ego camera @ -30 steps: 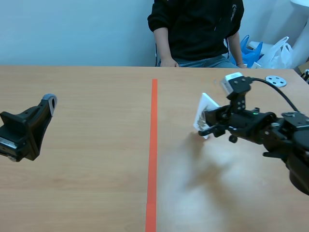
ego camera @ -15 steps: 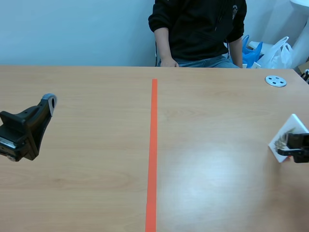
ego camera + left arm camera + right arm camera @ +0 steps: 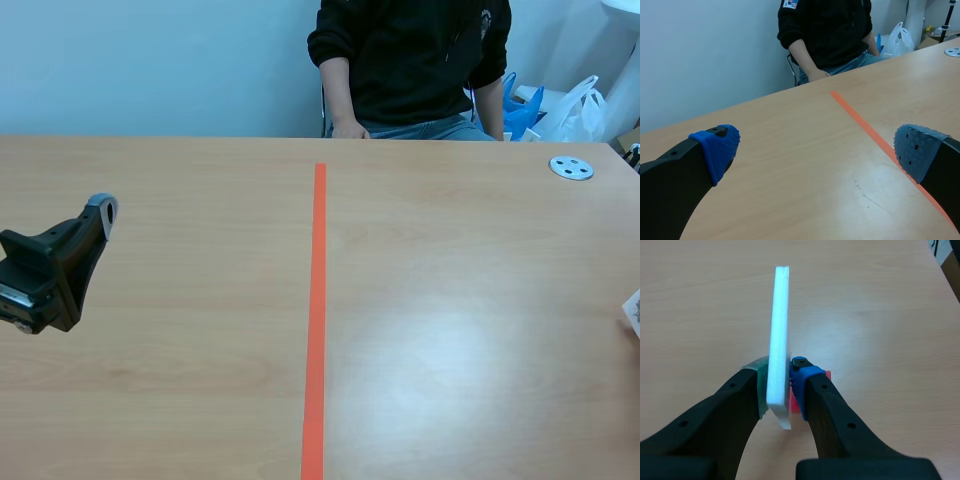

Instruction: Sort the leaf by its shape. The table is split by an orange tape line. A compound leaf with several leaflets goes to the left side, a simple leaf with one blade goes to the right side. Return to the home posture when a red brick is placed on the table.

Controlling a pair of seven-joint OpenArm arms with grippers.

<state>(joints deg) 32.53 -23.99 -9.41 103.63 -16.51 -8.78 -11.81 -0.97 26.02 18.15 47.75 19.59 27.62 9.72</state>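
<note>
Right gripper [image 3: 780,384]: clamped on a white board [image 3: 779,325]. The grey-green pad [image 3: 761,386] presses one face and the blue pad [image 3: 803,373] the other. The board stands on edge between the fingers and runs forward well past the fingertips. Only its thin edge shows, so any leaf on its faces cannot be read. Whether its lower corner touches the table [image 3: 880,305] cannot be told. A small red patch [image 3: 827,375] lies on the table just under the blue-padded finger.

In the scene view only a white corner of the board shows, at the far right-hand border, well apart from the orange tape line [image 3: 318,300] and on its right side.

Left gripper [image 3: 817,145]: fingers wide apart, nothing between them. Both blue pads [image 3: 720,147] are bare, and the gripper hangs above the wood. The tape line runs ahead of this gripper, slanting past its right finger.

Beyond both tools, a person in a dark top [image 3: 410,60] sits at the far edge of the table, one hand [image 3: 348,128] resting at that edge. A pale round disc [image 3: 571,168] lies on the right half near the far corner. Plastic bags [image 3: 575,105] sit behind that corner, off the table.
</note>
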